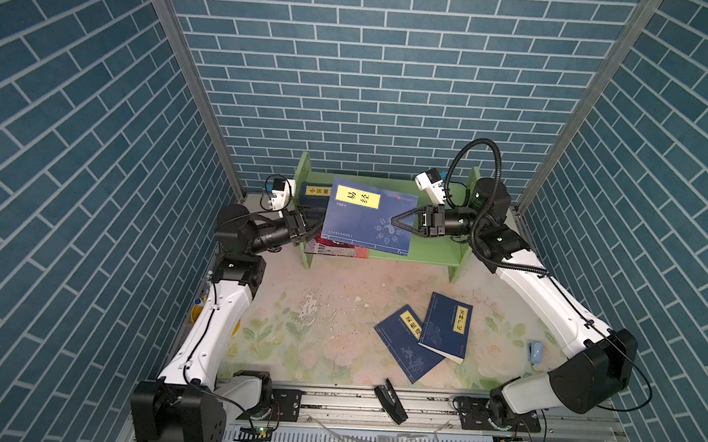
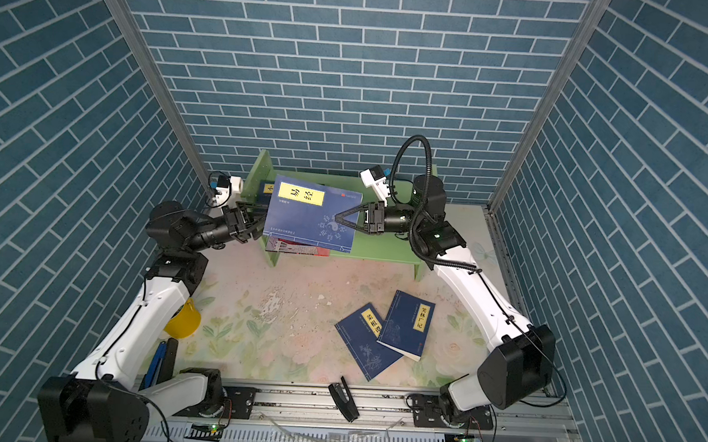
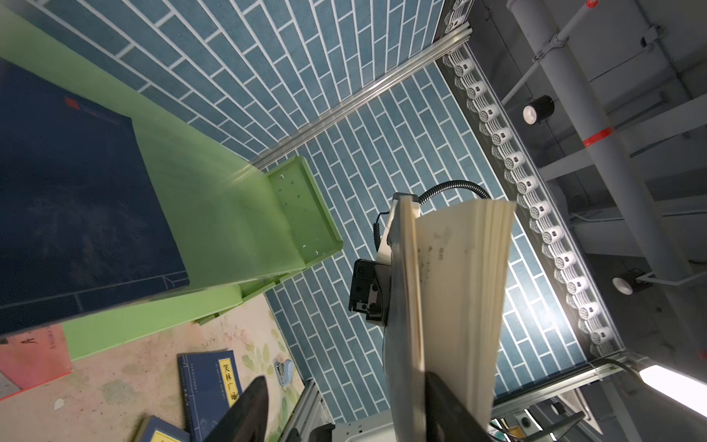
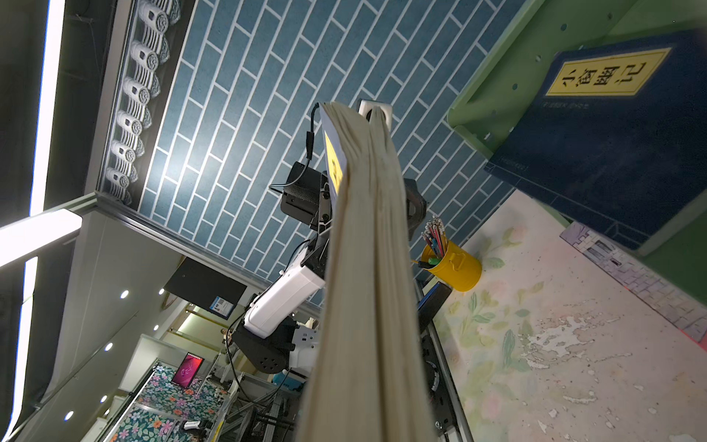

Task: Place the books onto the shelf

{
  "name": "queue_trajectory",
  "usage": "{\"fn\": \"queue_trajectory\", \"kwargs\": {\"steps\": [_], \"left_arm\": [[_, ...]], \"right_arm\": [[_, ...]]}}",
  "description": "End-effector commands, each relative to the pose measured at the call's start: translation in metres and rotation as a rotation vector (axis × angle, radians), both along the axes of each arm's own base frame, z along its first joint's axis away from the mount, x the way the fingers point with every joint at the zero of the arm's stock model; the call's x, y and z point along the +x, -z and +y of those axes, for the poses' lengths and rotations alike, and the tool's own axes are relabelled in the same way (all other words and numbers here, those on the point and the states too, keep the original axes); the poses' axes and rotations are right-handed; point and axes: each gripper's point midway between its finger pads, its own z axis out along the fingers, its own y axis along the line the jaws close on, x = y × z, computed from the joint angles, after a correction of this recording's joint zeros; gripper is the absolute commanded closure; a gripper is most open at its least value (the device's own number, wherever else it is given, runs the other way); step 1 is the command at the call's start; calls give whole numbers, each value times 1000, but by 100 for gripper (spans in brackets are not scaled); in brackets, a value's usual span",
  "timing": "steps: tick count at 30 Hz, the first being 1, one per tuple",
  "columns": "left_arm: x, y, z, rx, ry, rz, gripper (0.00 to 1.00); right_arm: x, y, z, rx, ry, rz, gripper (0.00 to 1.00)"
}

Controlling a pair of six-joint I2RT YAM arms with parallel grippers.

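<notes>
The right end effector point(image 1: 394, 224) is clamping the blue book point(image 1: 356, 224) above the shelf point(image 1: 434, 251) at 12 o'clock on the table point(image 1: 331, 312); the left end effector point(image 1: 318, 228) is gaping wide at its 9 o'clock edge.

Both arms are bolted along the front edge of the table point(image 1: 331, 295), one near each front corner. They lean toward the back edge, with elbows bent so the forearms turn inward and face each other. The right arm point(image 1: 540, 294) has its wrist roughly level. The right gripper point(image 1: 394, 223) is clamped on a blue book point(image 1: 356, 226), one finger lying across the top cover, holding it up off everything. The left arm point(image 1: 214, 318) sits lower on the other side. The left gripper point(image 1: 313, 227) has its jaws spread apart right at the book's opposite edge, and honestly I can't tell if it's touching.
</notes>
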Motion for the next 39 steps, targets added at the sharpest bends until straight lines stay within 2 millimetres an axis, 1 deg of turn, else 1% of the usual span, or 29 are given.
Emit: {"fn": "queue_trajectory", "kwargs": {"steps": [1,5,7,9,12,16,23,25,28,31,35,36,39], "left_arm": [[-14,-15,-6,23,46,-79,37],[-6,4,0,99,-22,-59,35],[-2,7,6,110,-56,-47,33],[3,5,14,97,-100,-41,32],[8,-2,22,65,-128,-30,32],[8,-11,26,29,-140,-28,32],[0,-17,27,17,-133,-54,26],[-2,-20,29,14,-136,-62,26],[-4,-26,38,27,-173,-87,26],[-3,-22,43,78,-213,-94,26],[3,-14,46,80,-235,-66,26],[5,-11,46,81,-239,-59,26],[12,-1,48,74,-248,-26,26]], "right_arm": [[-6,-14,-6,15,-5,-90,100],[-5,-18,-13,18,22,-103,100],[-6,-23,-18,24,34,-115,100],[-7,-27,-24,29,48,-128,100],[-3,-29,-31,29,75,-132,100],[2,-30,-30,31,78,-129,100],[20,-31,-21,42,60,-116,100],[30,-31,-18,36,69,-105,100],[48,-24,-11,12,82,-65,100],[66,-16,-2,-7,89,-29,100],[82,-4,13,-29,78,11,100],[83,-4,18,-29,66,15,100],[74,-8,33,-8,3,-3,100]]}}
